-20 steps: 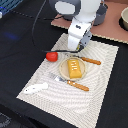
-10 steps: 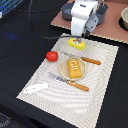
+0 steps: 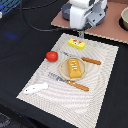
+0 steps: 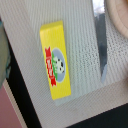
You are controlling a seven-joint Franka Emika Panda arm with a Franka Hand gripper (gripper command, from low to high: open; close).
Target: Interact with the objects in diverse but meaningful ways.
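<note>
Your tool (image 3: 80, 34) hangs well above the yellow packet (image 3: 76, 44); wide open. Bread loaf (image 3: 74, 68) lies nearer you than the packet.

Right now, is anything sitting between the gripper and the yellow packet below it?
Nothing visible does. The gripper hangs well above the yellow packet, which lies flat on the striped mat. The wrist view shows the packet uncovered, with only a knife blade lying off to one side, apart from it.
</note>
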